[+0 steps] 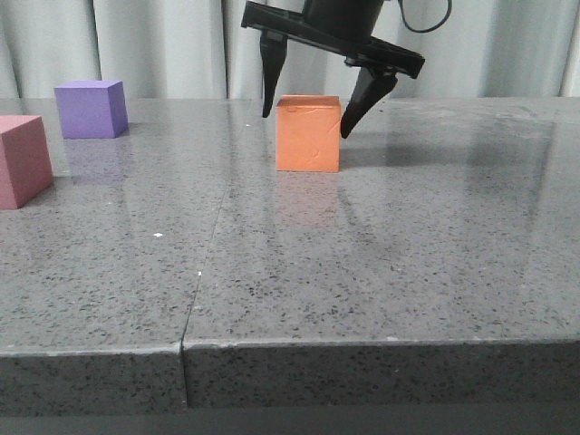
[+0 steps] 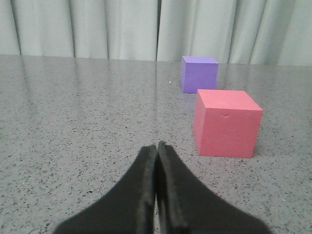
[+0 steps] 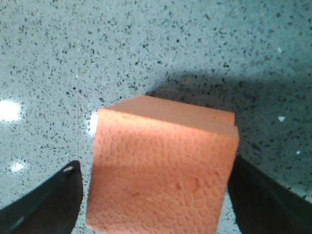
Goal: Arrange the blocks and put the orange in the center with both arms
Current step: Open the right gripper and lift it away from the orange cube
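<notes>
Orange cube [image 1: 308,133]: flat on grey speckled table [image 1: 381,263], mid-table, well apart from other two; right gripper [image 1: 311,89] directly above, fingers spread either side of top edges, no contact visible, so released, straddling for grasp or release. Pink cube [image 1: 22,160]: near left edge; purple cube [image 1: 90,108] behind it, apart; both left side, within left arm's reach. Left gripper [image 2: 157,146]: clenched, empty, low over table, pointing past pink cube.
</notes>
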`<act>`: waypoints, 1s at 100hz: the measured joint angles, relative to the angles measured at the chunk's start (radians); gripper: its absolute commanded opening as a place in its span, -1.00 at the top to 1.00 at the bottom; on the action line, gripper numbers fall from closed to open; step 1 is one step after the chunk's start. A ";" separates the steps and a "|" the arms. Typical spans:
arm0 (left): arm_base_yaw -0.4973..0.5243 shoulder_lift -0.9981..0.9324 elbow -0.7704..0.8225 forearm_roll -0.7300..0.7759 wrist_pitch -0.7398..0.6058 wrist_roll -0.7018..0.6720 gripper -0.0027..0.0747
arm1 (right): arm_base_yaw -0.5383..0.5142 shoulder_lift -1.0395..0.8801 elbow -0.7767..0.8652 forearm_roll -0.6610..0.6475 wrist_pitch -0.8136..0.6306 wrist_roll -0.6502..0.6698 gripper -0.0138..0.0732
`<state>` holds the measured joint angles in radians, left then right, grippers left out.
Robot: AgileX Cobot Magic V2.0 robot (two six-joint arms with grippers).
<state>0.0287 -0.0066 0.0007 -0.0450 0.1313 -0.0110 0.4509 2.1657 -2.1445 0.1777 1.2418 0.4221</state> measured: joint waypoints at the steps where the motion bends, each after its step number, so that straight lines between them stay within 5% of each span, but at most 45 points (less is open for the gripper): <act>1: 0.000 0.000 0.000 0.000 0.000 0.000 0.98 | 0.000 0.000 0.000 0.000 0.000 0.000 -0.70; 57: 0.000 0.000 0.000 0.000 0.000 0.000 0.98 | 0.000 -0.037 -0.084 0.000 0.002 0.000 -0.64; 100: 0.000 0.000 0.000 0.000 0.000 0.000 0.98 | 0.000 -0.147 -0.086 -0.006 0.008 -0.084 0.73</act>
<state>0.0287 -0.0066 0.0007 -0.0450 0.1313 -0.0110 0.4509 2.0191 -2.2306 0.1720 1.2501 0.3381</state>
